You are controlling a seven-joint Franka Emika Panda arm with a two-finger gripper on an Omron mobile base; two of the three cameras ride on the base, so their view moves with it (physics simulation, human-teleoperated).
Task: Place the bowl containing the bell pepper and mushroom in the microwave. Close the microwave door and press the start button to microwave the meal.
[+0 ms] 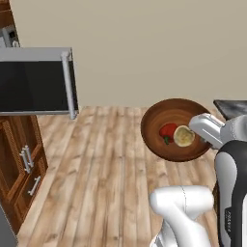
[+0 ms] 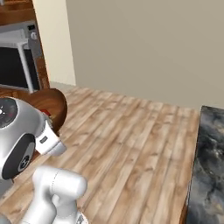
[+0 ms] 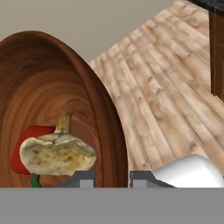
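The bowl (image 1: 166,117) hangs above the wood floor (image 1: 96,169), rim clamped in my gripper (image 3: 113,178), with the bell pepper (image 1: 167,131) and mushroom (image 1: 184,136) touching inside; the microwave door (image 1: 36,81) stands open, well apart to the left.

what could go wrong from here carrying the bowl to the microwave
1. The hand pinches the bowl only at its rim, above the wooden floor; such a narrow grip could let it slip.
2. The bell pepper and mushroom lie loose in the shallow bowl, so a tilt might roll them out.
3. The microwave door stands open into the path, so the bowl could clip its handle.
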